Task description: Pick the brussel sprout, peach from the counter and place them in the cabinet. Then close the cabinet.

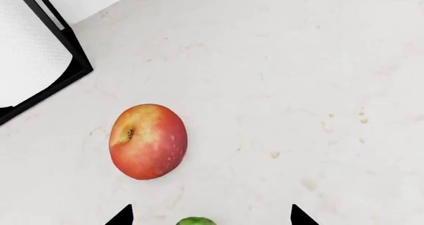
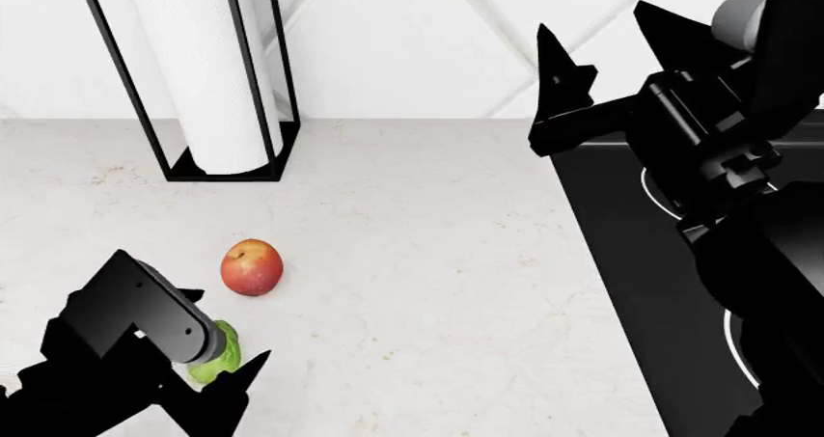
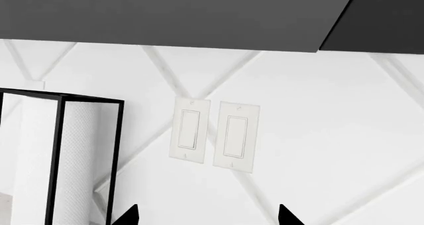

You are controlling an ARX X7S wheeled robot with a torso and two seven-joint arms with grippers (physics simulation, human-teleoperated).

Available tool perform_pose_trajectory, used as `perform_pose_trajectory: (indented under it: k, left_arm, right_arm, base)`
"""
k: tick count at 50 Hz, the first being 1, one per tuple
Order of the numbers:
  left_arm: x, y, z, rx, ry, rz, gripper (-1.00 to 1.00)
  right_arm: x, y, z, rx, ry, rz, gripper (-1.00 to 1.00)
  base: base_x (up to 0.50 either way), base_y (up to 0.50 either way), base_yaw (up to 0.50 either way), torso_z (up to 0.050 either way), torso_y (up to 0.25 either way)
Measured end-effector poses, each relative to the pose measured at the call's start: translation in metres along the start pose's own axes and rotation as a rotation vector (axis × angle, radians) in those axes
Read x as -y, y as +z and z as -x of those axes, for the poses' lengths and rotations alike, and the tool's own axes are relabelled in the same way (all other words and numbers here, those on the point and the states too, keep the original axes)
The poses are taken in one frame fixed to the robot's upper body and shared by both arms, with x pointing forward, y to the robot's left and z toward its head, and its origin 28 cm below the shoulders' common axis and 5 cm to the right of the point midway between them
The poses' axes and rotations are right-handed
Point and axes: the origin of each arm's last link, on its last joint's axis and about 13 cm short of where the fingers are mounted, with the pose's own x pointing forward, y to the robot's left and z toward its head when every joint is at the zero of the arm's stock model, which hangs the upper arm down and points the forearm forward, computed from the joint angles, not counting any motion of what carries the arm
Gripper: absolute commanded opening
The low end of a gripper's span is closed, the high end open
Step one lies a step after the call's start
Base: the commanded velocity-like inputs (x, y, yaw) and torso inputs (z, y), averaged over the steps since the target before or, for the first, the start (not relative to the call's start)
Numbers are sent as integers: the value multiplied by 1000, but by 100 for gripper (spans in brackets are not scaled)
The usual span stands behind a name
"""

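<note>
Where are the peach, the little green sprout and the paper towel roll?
peach (image 2: 251, 267): head view, middle of its red skin.
brussel sprout (image 2: 219, 354): head view, visible green side.
paper towel roll (image 2: 219, 80): head view, white front.

White panelled wall (image 3: 331, 135); two light switches (image 3: 213, 134); black stovetop (image 2: 650, 263)

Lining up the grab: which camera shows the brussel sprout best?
Head view: the brussel sprout shows between the left pincer tips, partly hidden. Left wrist view catches only its top edge; right wrist view shows none.
</note>
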Motion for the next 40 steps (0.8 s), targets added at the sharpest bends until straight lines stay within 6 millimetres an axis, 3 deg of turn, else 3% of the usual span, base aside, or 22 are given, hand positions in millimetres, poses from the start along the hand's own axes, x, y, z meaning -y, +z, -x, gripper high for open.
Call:
perform_pose_trajectory:
  k: [40]
  left_arm:
    - [-1, -18, -5, -89, 7, 30, 100]
  right_arm:
    - [0, 0, -2, -1, -3, -2, 100]
  base:
    - [0, 0, 0, 0, 0]
